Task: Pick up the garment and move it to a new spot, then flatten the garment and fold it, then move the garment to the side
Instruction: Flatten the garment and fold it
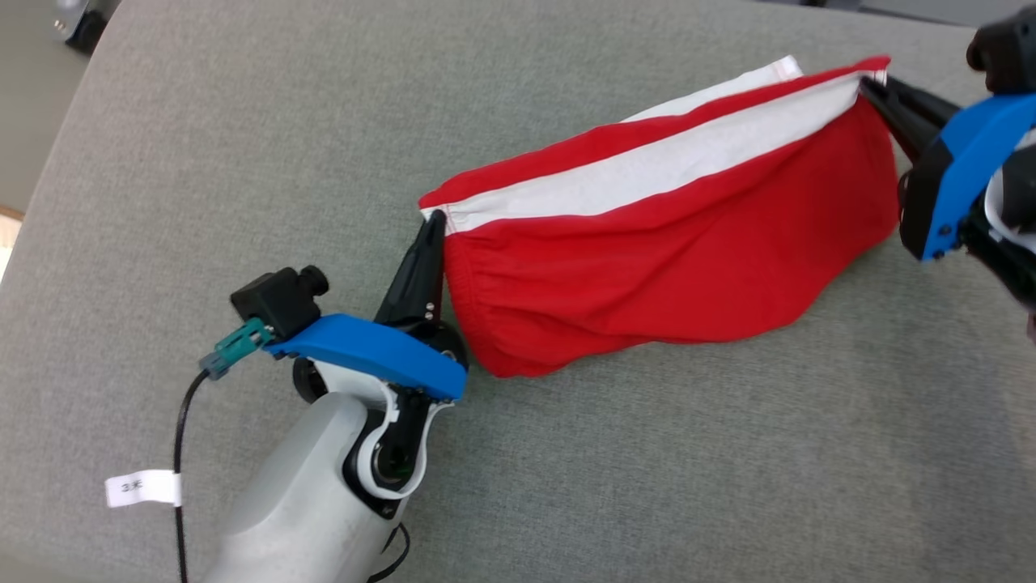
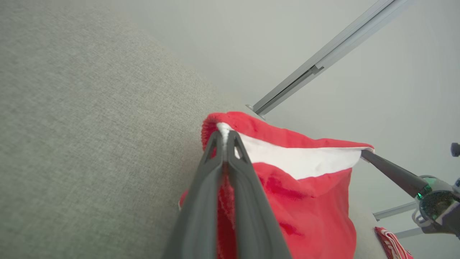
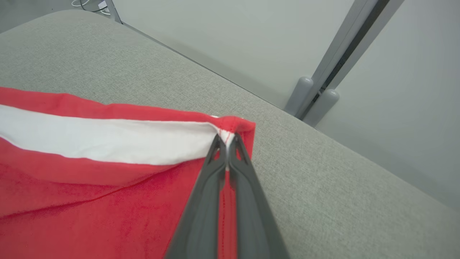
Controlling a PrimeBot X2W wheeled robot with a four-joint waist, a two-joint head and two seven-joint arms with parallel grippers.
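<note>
red cloth garment with a white band (image 1: 647, 267) hangs stretched between two grippers over a grey woven fabric surface (image 1: 202, 162), its lower edge sagging toward it. left gripper (image 1: 435, 220) is pinched tight on one top corner; right gripper (image 1: 872, 82) is clamped on the opposite corner.

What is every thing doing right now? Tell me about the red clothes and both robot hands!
red garment, lifted by its white-banded edge, stretched between both hands, lower part sagging, not yet flat or folded.
left hand, shut, pinching the garment's left corner.
right hand, shut, pinching the garment's right corner.
striped red cloth, lying off to the side, not held.
</note>
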